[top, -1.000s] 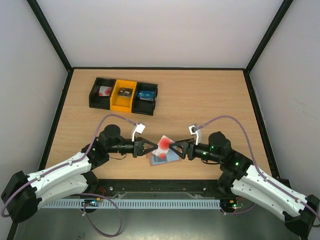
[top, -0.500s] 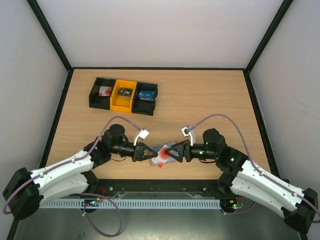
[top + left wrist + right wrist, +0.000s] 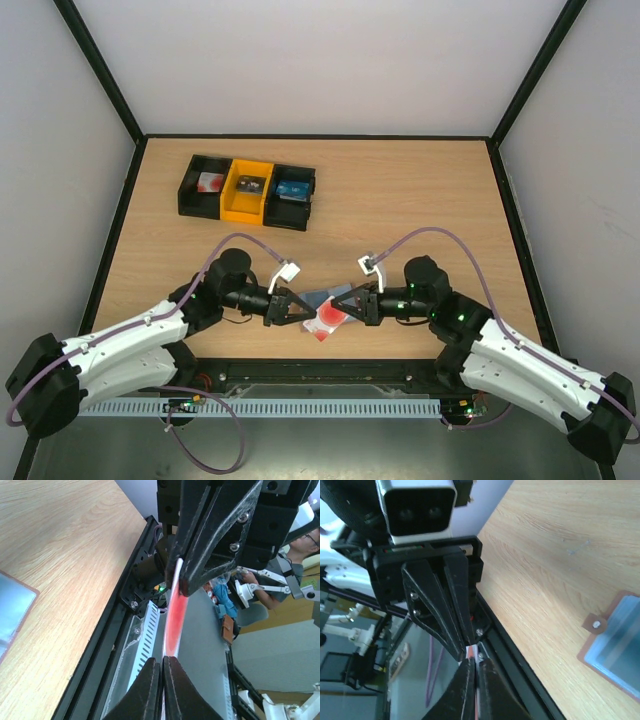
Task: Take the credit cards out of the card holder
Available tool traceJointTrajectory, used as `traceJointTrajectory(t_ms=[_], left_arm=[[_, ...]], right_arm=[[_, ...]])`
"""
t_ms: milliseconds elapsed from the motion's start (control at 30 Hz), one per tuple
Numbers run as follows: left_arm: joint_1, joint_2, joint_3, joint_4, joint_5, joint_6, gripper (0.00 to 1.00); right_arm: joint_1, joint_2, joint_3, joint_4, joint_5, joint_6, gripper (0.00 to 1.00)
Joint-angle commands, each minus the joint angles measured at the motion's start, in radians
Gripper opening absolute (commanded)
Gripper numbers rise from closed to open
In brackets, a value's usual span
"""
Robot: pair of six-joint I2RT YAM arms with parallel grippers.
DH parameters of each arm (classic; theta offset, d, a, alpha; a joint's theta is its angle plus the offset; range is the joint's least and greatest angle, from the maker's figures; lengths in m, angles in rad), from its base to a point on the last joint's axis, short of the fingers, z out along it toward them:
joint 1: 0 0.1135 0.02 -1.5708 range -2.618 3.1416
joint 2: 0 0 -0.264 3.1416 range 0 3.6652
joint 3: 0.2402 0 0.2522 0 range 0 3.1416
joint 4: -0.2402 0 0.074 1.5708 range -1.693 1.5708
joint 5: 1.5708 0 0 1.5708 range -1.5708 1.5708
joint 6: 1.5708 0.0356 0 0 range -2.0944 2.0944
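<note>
A pinkish-red and white credit card hangs well above the table near its front edge, pinched from both sides. My left gripper is shut on its left end and my right gripper is shut on its right end. In the left wrist view the credit card shows edge-on, running from my left gripper to the right gripper's fingers. From the right wrist, only a sliver of the credit card shows at my right gripper. The card holder lies open on the table just behind, blue-grey inside with a brown rim.
A row of bins, black, yellow and black, stands at the back left with small items inside. The black frame rail runs along the table's near edge right under the grippers. Black posts edge the table's sides.
Both arms have come toward the near edge with the card. The right gripper, open around the card earlier, has shut on it.
</note>
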Motion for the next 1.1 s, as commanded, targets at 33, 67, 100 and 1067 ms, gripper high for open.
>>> traceJointTrajectory(t_ms=[33, 67, 100, 1067], left_arm=[[-0.004, -0.023, 0.038, 0.037, -0.035, -0.048, 0.14], [-0.002, -0.036, 0.044, 0.044, -0.064, -0.069, 0.21], [-0.003, -0.051, 0.047, 0.065, -0.101, -0.118, 0.35], [-0.013, -0.086, -0.034, 0.487, -0.506, -0.569, 0.47]], right_arm=[[0.005, -0.037, -0.049, 0.187, 0.028, 0.121, 0.02], [0.005, -0.040, -0.060, 0.228, 0.030, 0.157, 0.02], [0.005, -0.042, -0.066, 0.264, 0.032, 0.186, 0.02], [0.006, 0.058, -0.154, 0.853, 0.618, 0.683, 0.02]])
